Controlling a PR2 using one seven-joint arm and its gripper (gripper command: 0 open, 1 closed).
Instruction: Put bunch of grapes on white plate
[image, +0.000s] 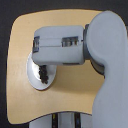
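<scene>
The white plate (33, 79) lies near the table's edge on the exterior view's left, partly covered by my arm. A dark bunch of grapes (43, 73) rests over the plate's middle, just below the arm's grey end. My gripper (40, 64) points down over the plate; its fingers are mostly hidden by the wrist housing, so whether they are open or shut does not show. Whether the fingers still touch the grapes cannot be told.
The light wooden table (65, 95) fills most of the view. My large grey arm (100, 45) reaches in from the exterior view's right and covers the table's middle. The robot's base (65, 121) shows at the bottom edge.
</scene>
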